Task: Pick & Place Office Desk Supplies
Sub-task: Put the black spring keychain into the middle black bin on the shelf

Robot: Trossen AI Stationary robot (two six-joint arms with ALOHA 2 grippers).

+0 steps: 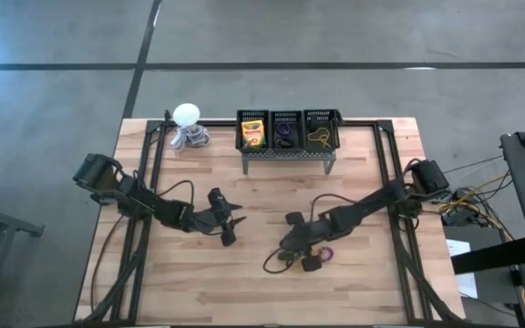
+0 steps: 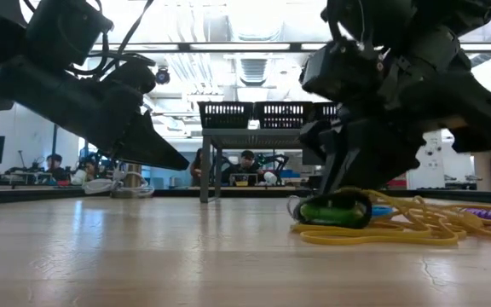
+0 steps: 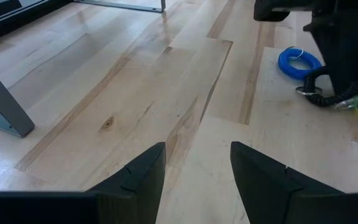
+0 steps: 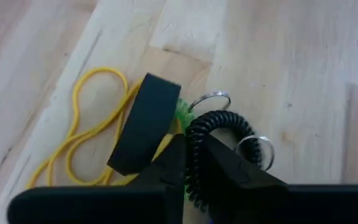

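R gripper (image 4: 194, 168) pinching black coil ring (image 4: 219, 134); L gripper (image 3: 197, 180) open, empty.

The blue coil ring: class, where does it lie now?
In the left wrist view, the blue coil ring lies on the wooden table, beside the right hand.

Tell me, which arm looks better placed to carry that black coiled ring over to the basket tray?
The right. Its gripper is already pinched on the black coiled ring, down among the yellow rubber bands. The left gripper hangs open over bare table, holding nothing.
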